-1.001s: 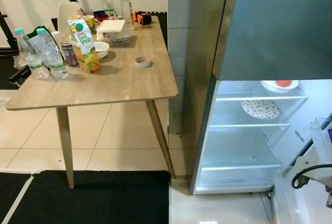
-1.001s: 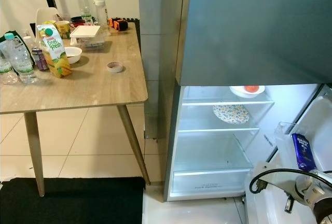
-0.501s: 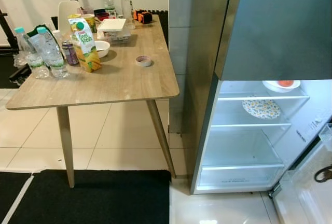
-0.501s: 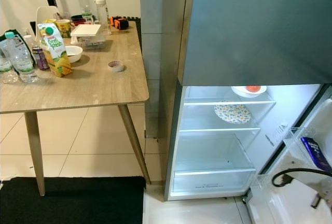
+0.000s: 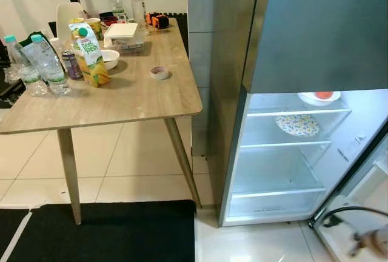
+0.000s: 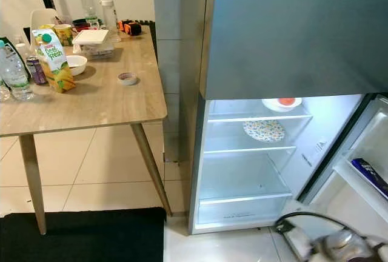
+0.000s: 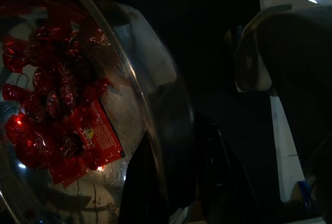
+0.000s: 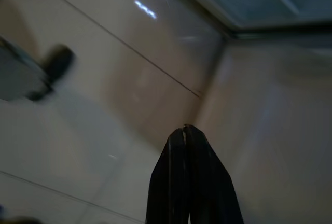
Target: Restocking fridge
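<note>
Lowered since before, the right gripper (image 8: pixel 185 146), jaws closed empty, could hit the open white fridge door (image 6: pixel 357 183) beside it.

The juice carton (image 5: pixel 90 54), standing near the left edge of the desk (image 5: pixel 139 95) beside the water bottles (image 5: pixel 36 65), carries the one readable brand: "Peel Fresh" in green letters on its white front. The labels on the water bottles are too small to read. A sticker (image 6: pixel 319 149) with small print sits on the inner right wall of the fridge (image 6: pixel 291 43); its words cannot be made out. In the left wrist view, a red packet (image 7: pixel 98 130) bears a small yellow mark, unreadable.
</note>
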Robot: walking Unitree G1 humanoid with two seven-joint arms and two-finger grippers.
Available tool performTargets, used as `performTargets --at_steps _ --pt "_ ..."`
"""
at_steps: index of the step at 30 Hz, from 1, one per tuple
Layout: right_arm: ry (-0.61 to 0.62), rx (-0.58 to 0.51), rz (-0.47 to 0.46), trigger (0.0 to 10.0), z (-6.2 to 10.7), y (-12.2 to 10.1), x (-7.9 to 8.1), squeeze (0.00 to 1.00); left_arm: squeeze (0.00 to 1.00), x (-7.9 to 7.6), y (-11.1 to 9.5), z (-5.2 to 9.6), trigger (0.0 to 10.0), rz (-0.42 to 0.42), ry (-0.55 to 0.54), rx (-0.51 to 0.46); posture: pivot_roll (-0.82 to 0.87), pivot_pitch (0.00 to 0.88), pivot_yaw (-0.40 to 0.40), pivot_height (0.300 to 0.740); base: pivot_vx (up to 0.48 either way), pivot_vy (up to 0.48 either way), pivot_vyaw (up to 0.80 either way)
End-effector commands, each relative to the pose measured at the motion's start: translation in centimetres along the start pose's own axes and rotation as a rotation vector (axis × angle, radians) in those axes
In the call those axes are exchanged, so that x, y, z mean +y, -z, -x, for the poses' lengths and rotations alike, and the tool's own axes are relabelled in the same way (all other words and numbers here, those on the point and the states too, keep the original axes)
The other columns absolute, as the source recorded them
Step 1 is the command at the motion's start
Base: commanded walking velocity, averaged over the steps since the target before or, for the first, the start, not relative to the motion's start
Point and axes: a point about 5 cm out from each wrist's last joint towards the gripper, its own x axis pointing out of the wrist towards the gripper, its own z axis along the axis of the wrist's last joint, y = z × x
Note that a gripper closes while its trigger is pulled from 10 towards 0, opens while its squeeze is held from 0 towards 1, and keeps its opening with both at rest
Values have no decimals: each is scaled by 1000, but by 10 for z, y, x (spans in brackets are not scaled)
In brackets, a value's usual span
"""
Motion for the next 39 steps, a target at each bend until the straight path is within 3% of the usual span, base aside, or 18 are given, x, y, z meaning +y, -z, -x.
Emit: performTargets --at_steps 1,2,7,8,9,11,12,15,17,21,22,23,25,29,30,34,39 --pt "-32 -35 -78 10000 -9 3 20 0 0 9 2 1 10000 -39 -34 18 -119 0 -18 740 0 0 0" --pt "-36 -42 -112 10000 -14 5 33 0 0 12 3 1 10000 -56 -48 26 -115 0 -13 740 0 0 0" --pt "-44 -58 -206 10000 -22 8 54 0 0 18 4 2 10000 -69 -71 37 -111 0 -7 740 0 0 0" --pt "-47 -69 -297 10000 -26 11 68 0 0 22 4 2 10000 -77 -83 41 -111 0 -7 740 0 0 0" --pt "-47 -69 -297 10000 -26 11 68 0 0 22 4 2 10000 -77 -83 41 -111 0 -7 740 0 0 0" --pt "-58 -68 -427 10000 -33 17 98 0 0 28 1 2 10000 -99 -93 34 -102 0 9 740 0 0 0" --pt "-58 -68 -427 10000 -33 17 98 0 0 28 1 2 10000 -99 -93 34 -102 0 9 740 0 0 0" --pt "-52 -25 -537 10000 -36 30 124 0 0 31 -9 1 10000 -112 -86 12 -106 0 21 740 0 0 0" --pt "-44 -14 -551 10000 -35 32 125 0 0 30 -10 1 10000 -111 -85 8 -106 0 21 740 0 0 0" --pt "-8 -13 -620 10000 -33 39 120 0 0 33 -8 2 10000 -190 -88 25 -114 0 15 740 0 0 0" --pt "29 -14 -668 10000 -31 42 113 0 0 40 -6 3 10000 -336 -113 55 -109 0 14 740 0 0 0" --pt "29 -14 -668 10000 -31 42 113 0 0 40 -6 3 10000 -336 -113 55 -109 0 14 740 0 0 0" --pt "53 -9 -673 10000 -31 43 111 0 0 45 -6 4 10000 -501 -143 69 -105 0 16 740 0 0 0" --pt "85 -18 -720 10000 -33 38 115 0 0 48 -14 3 10000 -703 -181 54 -105 0 24 740 0 0 0" --pt "85 -18 -720 10000 -33 38 115 0 0 48 -14 3 10000 -703 -181 54 -105 0 24 740 0 0 0" --pt "94 -78 -795 10000 -38 22 117 0 0 40 -36 1 10000 -828 -193 -27 -95 0 33 740 0 0 0" --pt "69 -64 -732 10000 -40 19 126 0 0 27 -59 -1 10000 -845 -207 -112 -106 0 36 740 0 0 0"
